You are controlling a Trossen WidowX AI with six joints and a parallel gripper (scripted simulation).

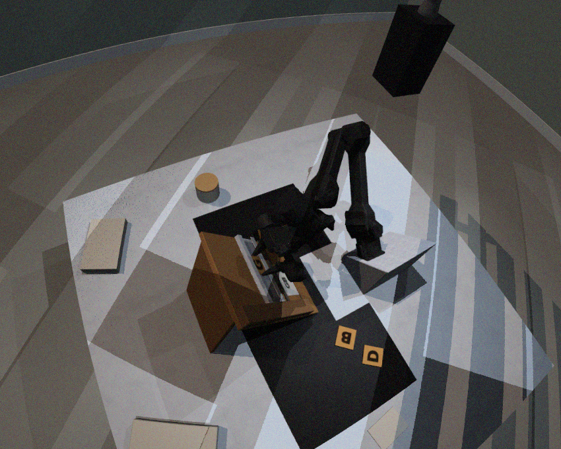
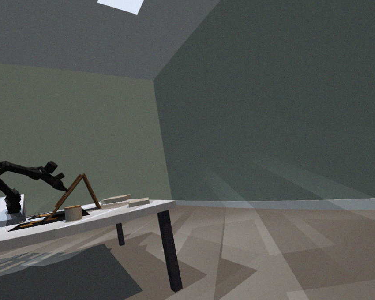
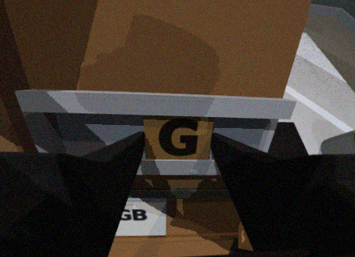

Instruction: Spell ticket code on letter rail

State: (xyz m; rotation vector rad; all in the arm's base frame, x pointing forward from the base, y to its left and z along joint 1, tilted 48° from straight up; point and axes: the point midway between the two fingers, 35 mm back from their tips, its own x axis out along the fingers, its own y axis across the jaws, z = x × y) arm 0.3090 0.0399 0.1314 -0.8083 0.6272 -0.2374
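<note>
My gripper [image 1: 260, 263] [image 2: 67, 191] [image 3: 178, 137] is shut on the G tile [image 1: 258, 263] [image 3: 178, 141]. The tile lies upright-reading between the upper and lower lips of the grey rail [image 1: 244, 252] [image 3: 118, 99], with rail space on both sides. The rail is on the sloped wooden board [image 1: 230, 282] [image 3: 188, 49]. The white ticket [image 1: 289, 288] [image 3: 151, 227] is below the rail; "GB" shows in the wrist view, and its left part is hidden by a finger. The B tile [image 1: 345, 337] and the D tile [image 1: 372, 356] lie on the black mat [image 1: 295, 386]. An orange piece [image 3: 245, 238] shows beside the right finger, mostly hidden.
A round container [image 1: 206, 185] [image 2: 73, 213] with an orange top stands near the board. A beige block [image 1: 104, 243] lies beyond the board, and another [image 1: 172, 437] lies at the lower edge of the top view. A grey slanted block [image 1: 399, 251] is by the arm's base.
</note>
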